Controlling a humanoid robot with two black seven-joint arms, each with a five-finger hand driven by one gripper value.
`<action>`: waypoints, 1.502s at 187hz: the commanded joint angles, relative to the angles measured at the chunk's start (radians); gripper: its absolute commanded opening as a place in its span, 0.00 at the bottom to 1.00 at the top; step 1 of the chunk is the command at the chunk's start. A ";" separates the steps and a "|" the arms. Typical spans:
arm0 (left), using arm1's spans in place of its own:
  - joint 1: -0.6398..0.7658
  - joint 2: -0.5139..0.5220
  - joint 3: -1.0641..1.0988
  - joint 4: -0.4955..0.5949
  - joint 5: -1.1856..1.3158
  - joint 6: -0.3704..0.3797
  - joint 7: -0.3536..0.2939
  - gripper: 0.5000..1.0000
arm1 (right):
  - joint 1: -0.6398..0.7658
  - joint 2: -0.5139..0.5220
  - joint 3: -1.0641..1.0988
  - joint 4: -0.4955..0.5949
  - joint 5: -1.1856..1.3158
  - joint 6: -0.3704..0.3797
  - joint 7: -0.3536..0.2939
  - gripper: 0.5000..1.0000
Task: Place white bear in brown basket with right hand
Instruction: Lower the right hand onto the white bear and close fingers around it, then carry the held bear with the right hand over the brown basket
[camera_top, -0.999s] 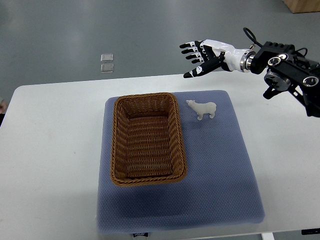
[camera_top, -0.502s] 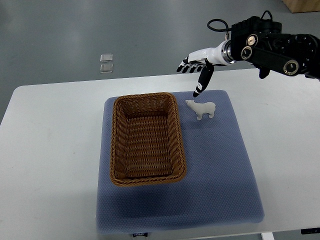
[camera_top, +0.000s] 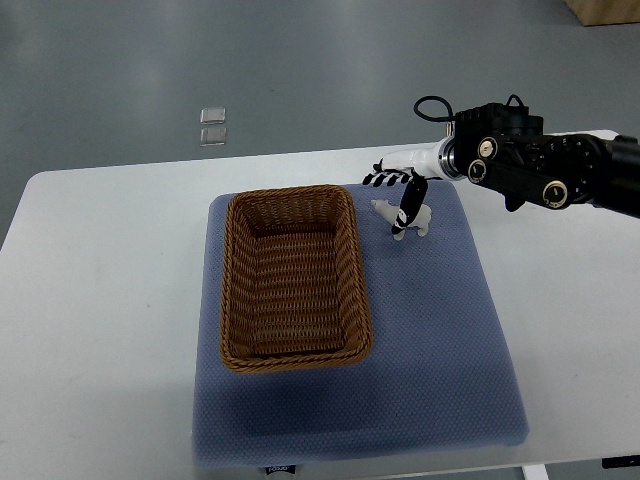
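The white bear (camera_top: 421, 218) stands on the blue mat (camera_top: 440, 340), just right of the brown basket's far right corner. The woven brown basket (camera_top: 290, 193) is rectangular and holds nothing. My right hand (camera_top: 390, 203) reaches in from the right edge and hangs low over the bear. Its thumb (camera_top: 407, 205) points down across the bear's front, and its other fingers (camera_top: 377, 181) are spread on the far side. The bear still rests on the mat, so the hand is open around it. Part of the bear's body is hidden behind the thumb. My left arm is out of view.
The mat lies on a white table (camera_top: 100, 300) whose front edge runs along the bottom of the picture. The black forearm (camera_top: 530, 165) crosses the table's far right corner. Two small clear squares (camera_top: 213, 125) lie on the grey floor beyond the table.
The right hand has come down and towards me from above the table's far edge to the bear, and its thumb now crosses the bear. Bear and basket have not moved.
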 joint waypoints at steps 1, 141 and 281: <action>0.000 0.000 -0.002 0.001 0.000 0.000 0.000 1.00 | -0.017 0.011 -0.002 -0.011 -0.002 -0.013 0.002 0.68; 0.000 0.000 -0.002 0.007 0.000 0.000 0.000 1.00 | -0.077 0.022 -0.003 -0.057 -0.085 -0.030 0.009 0.10; 0.000 0.000 -0.002 0.007 0.000 0.000 0.000 1.00 | 0.284 -0.202 -0.002 0.183 0.016 0.064 0.005 0.00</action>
